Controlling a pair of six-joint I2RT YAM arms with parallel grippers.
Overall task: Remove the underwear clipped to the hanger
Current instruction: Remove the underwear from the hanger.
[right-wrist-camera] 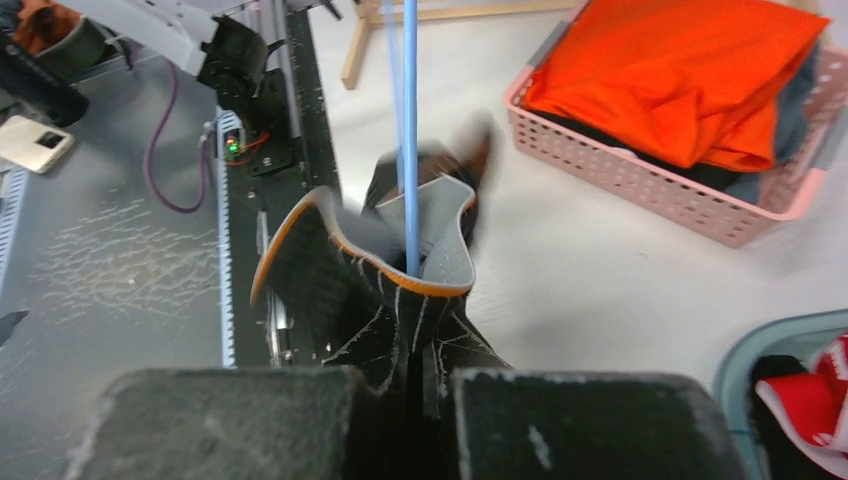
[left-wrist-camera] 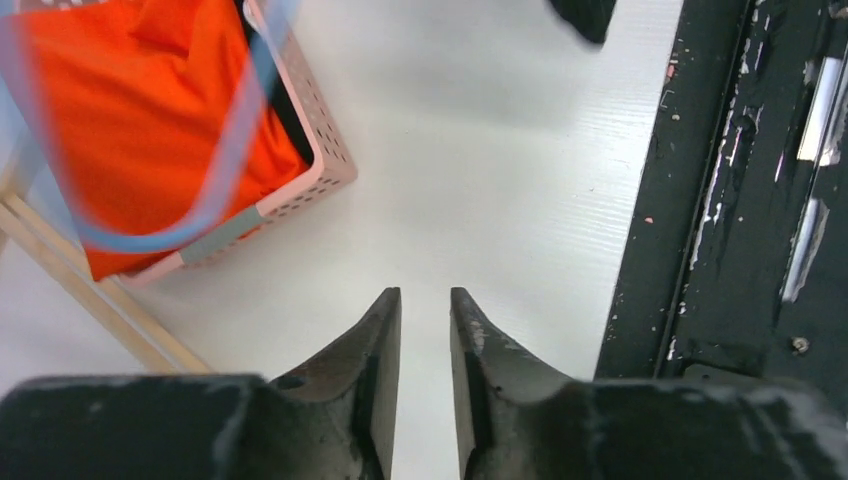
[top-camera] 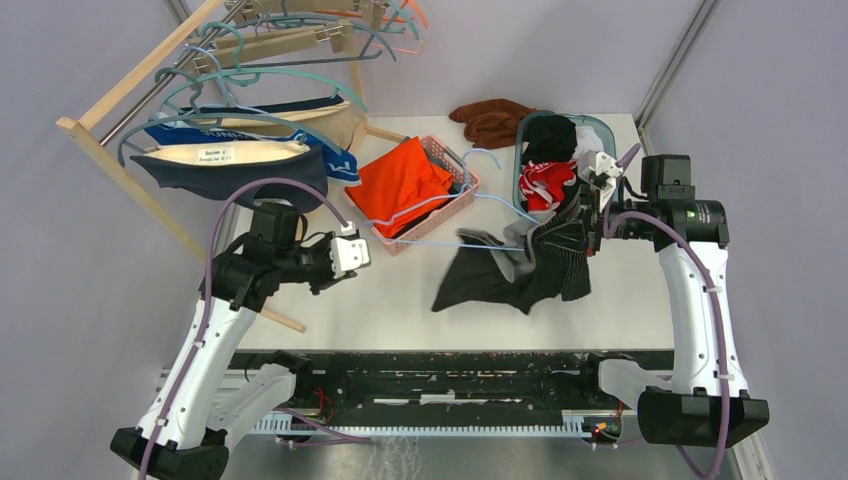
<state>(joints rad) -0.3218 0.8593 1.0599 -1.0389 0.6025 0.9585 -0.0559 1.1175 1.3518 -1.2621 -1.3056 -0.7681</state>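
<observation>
Right hand (top-camera: 592, 208) closed on dark underwear (top-camera: 505, 275) hanging above the tabletop (top-camera: 400, 300), its tips buried in fabric; blue hanger (right-wrist-camera: 408, 120) clips hidden. Left hand (left-wrist-camera: 425, 300) slightly parted, empty, near pink basket (left-wrist-camera: 330, 170).

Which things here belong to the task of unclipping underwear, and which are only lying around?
Belong to the job: dark underwear in the right pincer, blue hanger, hanging briefs.
Lying about: orange garment, pink basket, brown cloth, teal tub.
</observation>
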